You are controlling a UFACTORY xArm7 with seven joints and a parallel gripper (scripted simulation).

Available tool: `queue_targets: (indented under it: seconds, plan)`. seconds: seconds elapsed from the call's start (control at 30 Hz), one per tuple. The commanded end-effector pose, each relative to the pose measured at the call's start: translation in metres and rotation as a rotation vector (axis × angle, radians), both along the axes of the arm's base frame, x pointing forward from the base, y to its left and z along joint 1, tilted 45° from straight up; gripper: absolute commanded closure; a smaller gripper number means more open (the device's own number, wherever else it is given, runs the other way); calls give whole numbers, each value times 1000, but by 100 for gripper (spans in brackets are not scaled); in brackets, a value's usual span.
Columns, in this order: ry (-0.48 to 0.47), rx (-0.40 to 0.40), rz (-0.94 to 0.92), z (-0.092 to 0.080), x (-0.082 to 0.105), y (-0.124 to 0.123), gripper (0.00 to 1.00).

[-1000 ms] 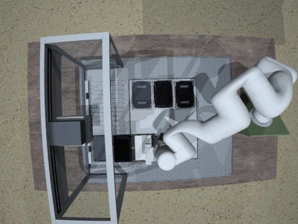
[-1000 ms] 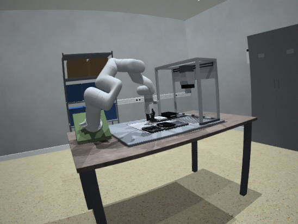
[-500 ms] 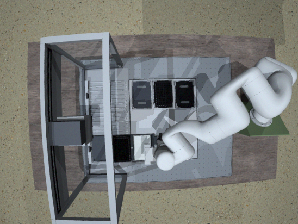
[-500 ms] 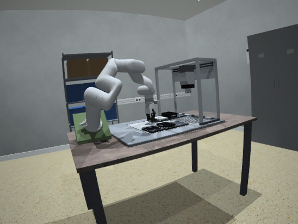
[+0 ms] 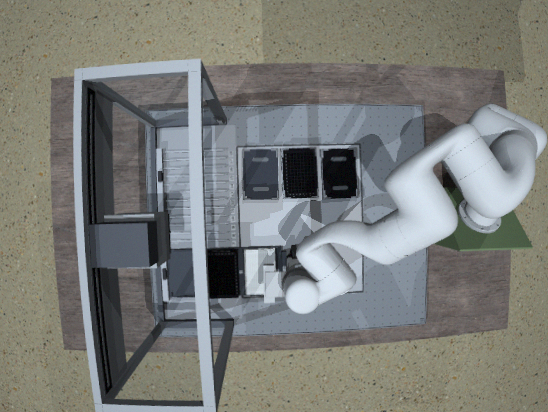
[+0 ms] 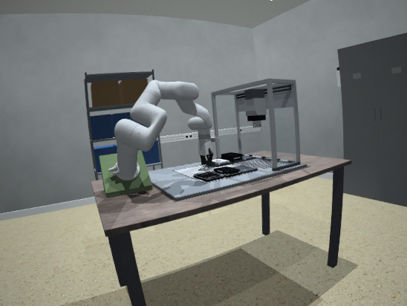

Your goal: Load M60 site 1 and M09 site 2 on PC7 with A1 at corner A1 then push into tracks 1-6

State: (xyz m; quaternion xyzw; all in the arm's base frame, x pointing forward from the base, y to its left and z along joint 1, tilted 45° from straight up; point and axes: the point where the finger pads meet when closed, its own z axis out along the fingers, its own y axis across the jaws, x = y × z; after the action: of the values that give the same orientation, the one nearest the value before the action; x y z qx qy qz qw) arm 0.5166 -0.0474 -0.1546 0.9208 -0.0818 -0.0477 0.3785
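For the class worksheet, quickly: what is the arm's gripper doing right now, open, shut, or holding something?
Gripper: closed, holding the handle, low at the handle end of the plate carrier.

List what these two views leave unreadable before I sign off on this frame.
- Gripper fingertips: top view, hidden under the arm's wrist; exterior view, too small.
- Carrier handle end: top view, covered by the wrist.
- Plate on the carrier: A1 corner mark too small in both views.
- Track numbers on the apron: illegible.
- Lamp behind the rails: not discernible in either view.
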Motion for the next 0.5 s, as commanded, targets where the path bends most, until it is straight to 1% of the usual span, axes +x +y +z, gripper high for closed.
queue_targets:
  seconds: [0.0,0.47]
  plan:
    - [-5,3,4,1,4,2,18]
    - [-5,3,4,1,3,2,18]
